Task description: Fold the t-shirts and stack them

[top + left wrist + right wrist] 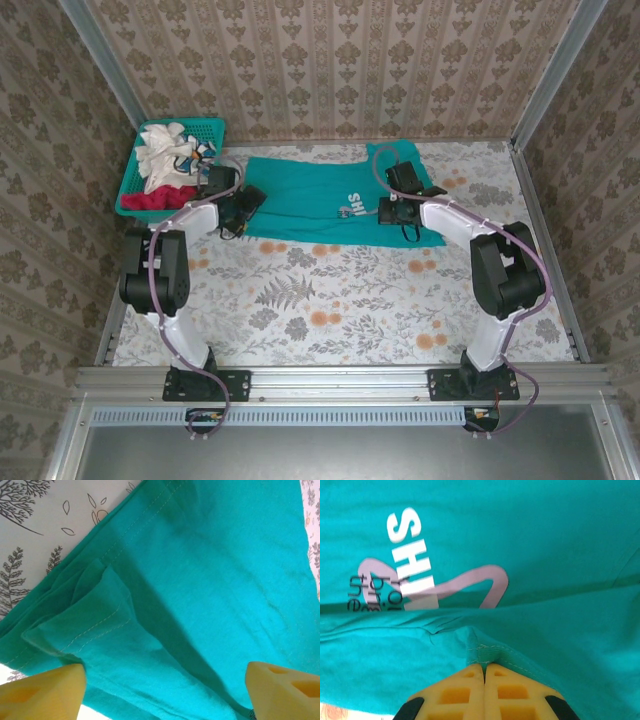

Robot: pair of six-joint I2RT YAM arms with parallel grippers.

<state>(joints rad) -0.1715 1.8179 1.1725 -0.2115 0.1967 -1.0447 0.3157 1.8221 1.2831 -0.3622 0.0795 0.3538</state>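
While the teal t-shirt (310, 195) lies spread across the tabletop (330, 300) toward twelve o'clock in the top view, the left tool (240, 212) sits at its nine o'clock edge and the right tool (392, 205) at its three o'clock side. Red and white shirts (160, 160) are heaped in the basket (205, 123) at ten o'clock.

From the left wrist, the left tool (165, 672) has its fingers (45, 690) wide apart and grips nothing. A rumpled hem fold (80, 625) of the teal t-shirt (210, 580) sits toward eight o'clock. The tool should probably drop lower and close on both layers, not the top flap alone.

From the right wrist, the right tool (484, 672) is closed tight on a pinch of hem (487, 652) at six o'clock, with white lettering (407, 545) at ten o'clock. For a clean fold, both tools likely ought to lift together and level, with the edge taut.
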